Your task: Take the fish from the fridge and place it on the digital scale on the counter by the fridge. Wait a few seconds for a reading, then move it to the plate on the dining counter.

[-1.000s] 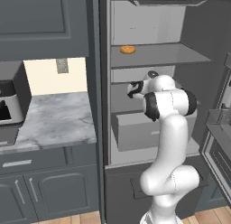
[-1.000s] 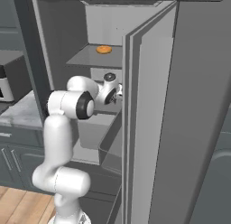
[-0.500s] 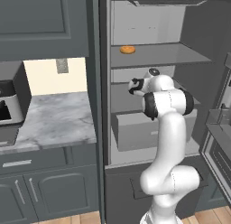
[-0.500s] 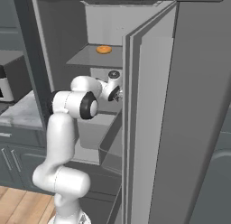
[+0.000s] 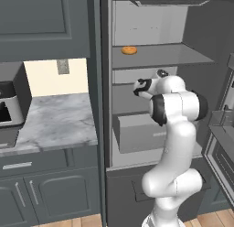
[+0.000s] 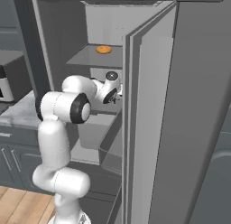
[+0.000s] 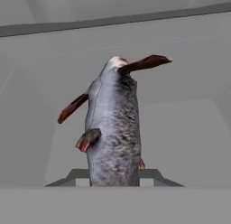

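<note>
The fish (image 7: 113, 123) is grey and scaly with dark red fins. It stands up between my fingertips in the hand view, against the fridge's pale grey back wall. My gripper (image 7: 115, 175) is shut on its lower end. In the left base view the gripper (image 5: 137, 87) reaches into the open fridge (image 5: 192, 34) at the middle shelf, just above the wide grey drawer (image 5: 137, 132). From the right the gripper (image 6: 118, 95) sits partly behind the door edge. The counter (image 5: 55, 121) lies left of the fridge. The digital scale, the plate and the dining counter are out of view.
A small orange item (image 5: 129, 50) lies on the upper shelf. A boxy dark appliance (image 5: 11, 105) stands at the counter's left end. The open fridge door (image 6: 153, 110) stands close on the right of the arm, and its racks (image 5: 224, 130) are at the far right.
My hand has risen a little inside the fridge, and the arm's upper joints have shifted slightly. The base and the rest of the scene have stayed put.
</note>
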Available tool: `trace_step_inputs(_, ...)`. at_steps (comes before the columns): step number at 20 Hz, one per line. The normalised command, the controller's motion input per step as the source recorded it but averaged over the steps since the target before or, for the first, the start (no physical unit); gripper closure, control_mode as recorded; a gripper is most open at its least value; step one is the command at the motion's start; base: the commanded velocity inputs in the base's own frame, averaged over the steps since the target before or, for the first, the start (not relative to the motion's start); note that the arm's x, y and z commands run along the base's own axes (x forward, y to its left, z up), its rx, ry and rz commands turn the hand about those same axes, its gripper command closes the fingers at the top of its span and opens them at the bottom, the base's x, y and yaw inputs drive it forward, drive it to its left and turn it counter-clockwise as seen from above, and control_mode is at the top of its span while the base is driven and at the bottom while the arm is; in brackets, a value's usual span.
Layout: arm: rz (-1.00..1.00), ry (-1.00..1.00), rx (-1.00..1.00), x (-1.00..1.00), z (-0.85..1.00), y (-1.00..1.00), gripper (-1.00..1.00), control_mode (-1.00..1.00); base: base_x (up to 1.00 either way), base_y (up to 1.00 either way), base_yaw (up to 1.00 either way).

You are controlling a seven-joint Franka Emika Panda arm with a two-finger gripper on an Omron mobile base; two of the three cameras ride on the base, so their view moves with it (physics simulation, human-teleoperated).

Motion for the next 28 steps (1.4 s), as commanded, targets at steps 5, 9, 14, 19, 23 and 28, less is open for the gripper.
trace_step_inputs(5, -0.05, -0.11, 0.10, -1.00, 0.63, 0.02, 1.00, -1.00, 0.00, 0.00, 0.00)
trace_step_inputs(9, -0.04, -0.02, 0.08, -1.00, 0.84, 0.00, 1.00, -1.00, 0.00, 0.00, 0.00)
trace_step_inputs(14, -0.02, 0.07, 0.06, -1.00, 0.89, 0.03, 1.00, -1.00, 0.00, 0.00, 0.00)
trace_step_inputs(19, -0.01, 0.15, 0.01, -1.00, 0.71, 0.19, 1.00, -1.00, 0.00, 0.00, 0.00)
trace_step_inputs(23, 0.00, 0.21, 0.00, -1.00, 0.44, 0.23, 1.00, -1.00, 0.00, 0.00, 0.00)
trace_step_inputs(28, -0.01, 0.25, 0.00, -1.00, 0.14, 0.26, 1.00, -1.00, 0.00, 0.00, 0.00)
